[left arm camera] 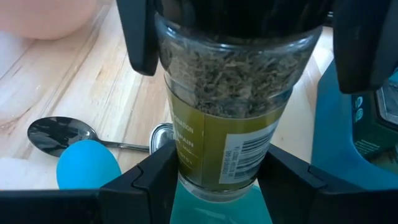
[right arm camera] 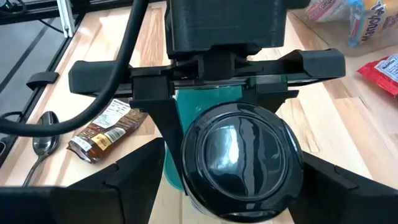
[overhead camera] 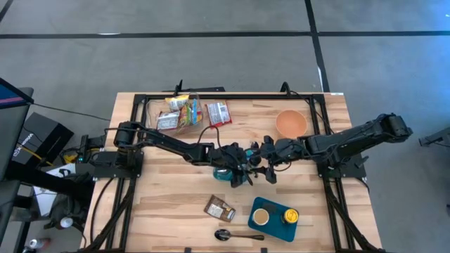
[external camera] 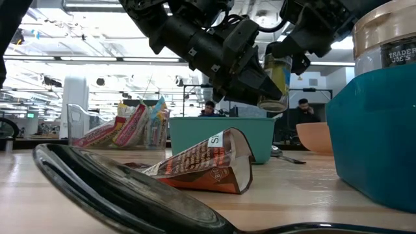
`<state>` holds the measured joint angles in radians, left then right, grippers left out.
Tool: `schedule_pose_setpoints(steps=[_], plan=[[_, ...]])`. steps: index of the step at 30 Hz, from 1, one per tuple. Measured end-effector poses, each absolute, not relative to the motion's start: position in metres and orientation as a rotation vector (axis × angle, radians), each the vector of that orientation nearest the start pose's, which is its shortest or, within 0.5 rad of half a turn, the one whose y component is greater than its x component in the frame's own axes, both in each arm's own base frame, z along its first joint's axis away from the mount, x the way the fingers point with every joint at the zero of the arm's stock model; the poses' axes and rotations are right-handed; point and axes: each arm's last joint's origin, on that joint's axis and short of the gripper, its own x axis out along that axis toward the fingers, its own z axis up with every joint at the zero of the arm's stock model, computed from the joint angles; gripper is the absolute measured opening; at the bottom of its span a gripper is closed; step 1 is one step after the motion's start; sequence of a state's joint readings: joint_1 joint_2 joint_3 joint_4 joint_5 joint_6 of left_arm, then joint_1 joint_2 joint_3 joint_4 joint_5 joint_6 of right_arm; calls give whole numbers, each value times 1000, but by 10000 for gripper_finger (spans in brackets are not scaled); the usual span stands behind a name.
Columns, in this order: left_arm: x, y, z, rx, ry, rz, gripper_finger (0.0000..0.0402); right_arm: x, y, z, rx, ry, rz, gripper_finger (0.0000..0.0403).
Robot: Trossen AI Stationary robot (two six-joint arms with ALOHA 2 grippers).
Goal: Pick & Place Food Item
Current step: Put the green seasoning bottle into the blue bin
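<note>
A glass jar (left arm camera: 230, 124) of dried herbs, with a green label and a black lid (right arm camera: 239, 162), hangs tilted over the middle of the table, above a teal bin (external camera: 221, 133). My left gripper (overhead camera: 247, 171) reaches in from the table's left and is shut on the jar. My right gripper (right arm camera: 239, 180) comes from the table's right, slanting down at the lid. It is open, with one finger on either side of the lid. I cannot tell whether those fingers touch it. My left gripper pinches the jar's lower part (left arm camera: 186, 168), near its base, between its two fingers (left arm camera: 149, 183), one on each side of the label. The fingers slant down from the table's left. The jar is lifted clear, tilted with its lid toward the right arm.
An orange bowl (overhead camera: 290, 124) stands at the far right, and a clear container of snack packs (overhead camera: 179, 112) at the far left. A brown packet (overhead camera: 219, 209), a spoon (overhead camera: 235, 235) and a teal tray with jars (overhead camera: 273, 218) lie near the front edge.
</note>
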<state>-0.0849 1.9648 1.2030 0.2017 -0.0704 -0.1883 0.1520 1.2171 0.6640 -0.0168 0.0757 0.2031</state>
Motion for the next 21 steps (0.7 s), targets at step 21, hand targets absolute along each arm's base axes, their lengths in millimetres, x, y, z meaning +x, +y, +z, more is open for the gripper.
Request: schedule_pose_setpoints(steps=[21], plan=[[421,-34,170,-141,559,39,186,248,30,222,148,568,-8,204]])
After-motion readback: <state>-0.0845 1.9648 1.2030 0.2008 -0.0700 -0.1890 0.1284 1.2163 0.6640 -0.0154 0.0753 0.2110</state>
